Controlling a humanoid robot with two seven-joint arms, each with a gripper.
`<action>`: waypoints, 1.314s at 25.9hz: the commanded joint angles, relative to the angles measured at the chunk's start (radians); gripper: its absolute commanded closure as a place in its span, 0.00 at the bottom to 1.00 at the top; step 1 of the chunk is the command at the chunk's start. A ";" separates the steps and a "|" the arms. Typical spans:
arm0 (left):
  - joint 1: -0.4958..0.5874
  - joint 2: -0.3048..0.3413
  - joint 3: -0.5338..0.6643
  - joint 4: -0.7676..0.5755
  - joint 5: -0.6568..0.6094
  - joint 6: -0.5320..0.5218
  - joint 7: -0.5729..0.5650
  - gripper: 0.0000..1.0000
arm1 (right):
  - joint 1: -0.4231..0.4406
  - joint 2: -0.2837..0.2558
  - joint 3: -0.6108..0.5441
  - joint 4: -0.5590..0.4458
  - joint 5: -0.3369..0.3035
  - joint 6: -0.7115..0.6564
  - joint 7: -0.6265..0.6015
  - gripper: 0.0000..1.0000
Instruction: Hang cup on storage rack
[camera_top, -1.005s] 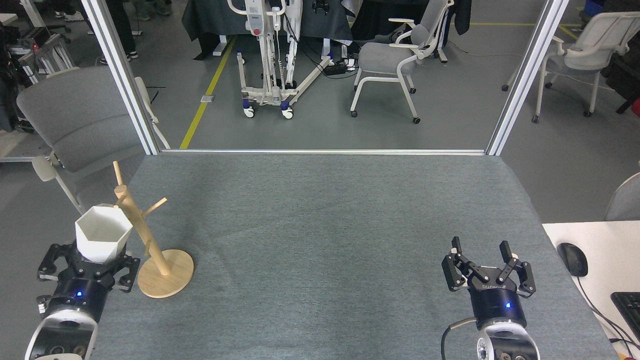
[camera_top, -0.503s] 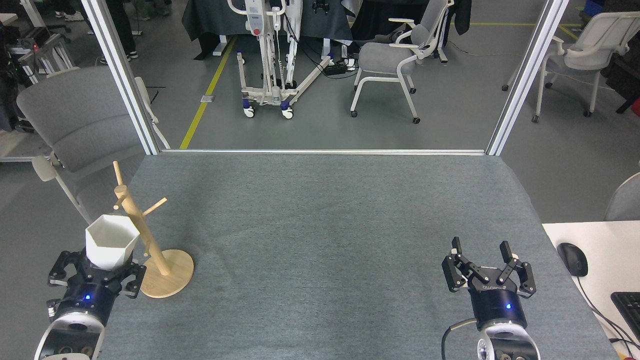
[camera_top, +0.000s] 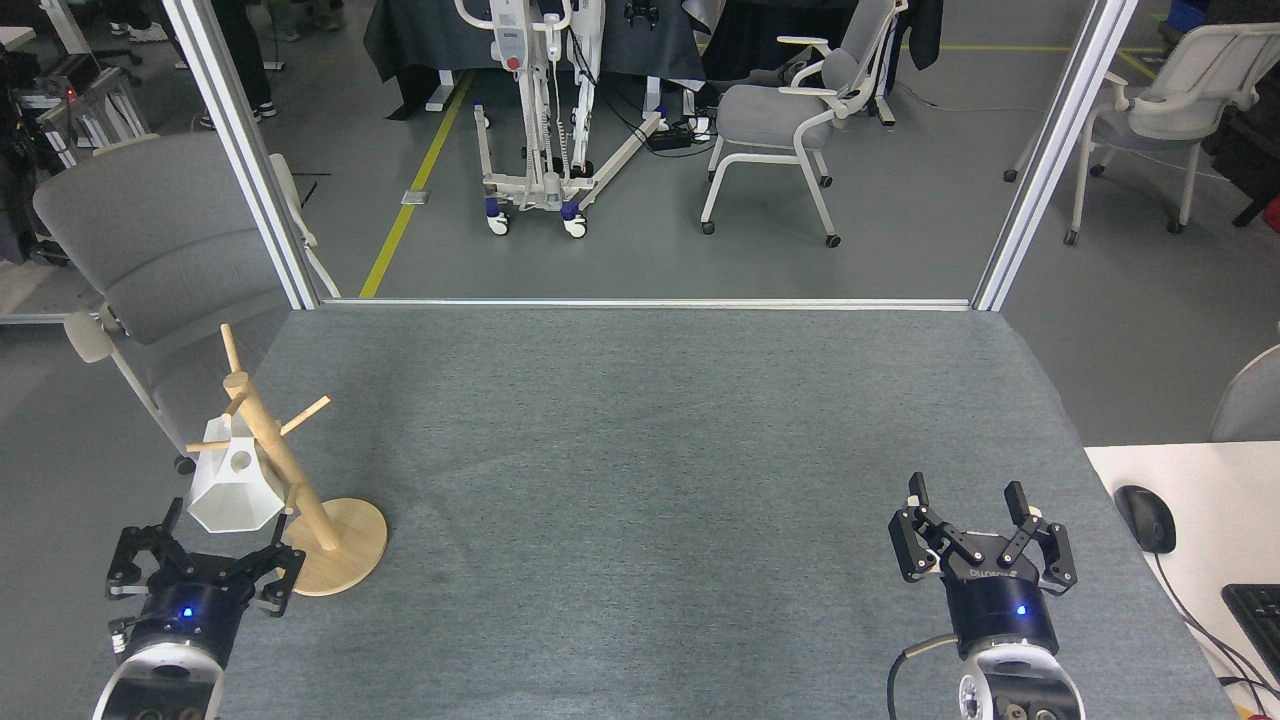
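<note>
The white faceted cup hangs by a hole near its base from a left-pointing peg of the wooden storage rack, mouth tilted down and away. The rack's round base rests near the table's left edge. Just below the cup, my left gripper is open and holds nothing, its fingers spread clear of the cup. Near the table's front right, my right gripper is open and empty.
A grey felt table spreads between the arms. A white desk with a mouse and keyboard stands at the right. Grey chairs sit beyond the table's left and back edges, and metal frame posts rise at the back corners.
My left gripper let go of the cup and drew back down toward me. The cup tipped over and now hangs on the peg. The right arm barely moved.
</note>
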 joint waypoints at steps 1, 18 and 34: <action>0.025 0.006 0.005 0.032 0.001 -0.004 0.006 0.01 | -0.001 -0.005 0.002 0.001 -0.002 -0.002 0.000 0.00; 0.088 -0.305 -0.066 0.004 0.087 -0.176 0.149 0.01 | -0.001 0.015 0.000 0.001 -0.001 0.000 -0.001 0.00; -0.207 -0.317 -0.365 0.121 0.261 0.126 0.049 0.01 | -0.020 0.009 0.000 0.019 -0.001 0.000 0.000 0.00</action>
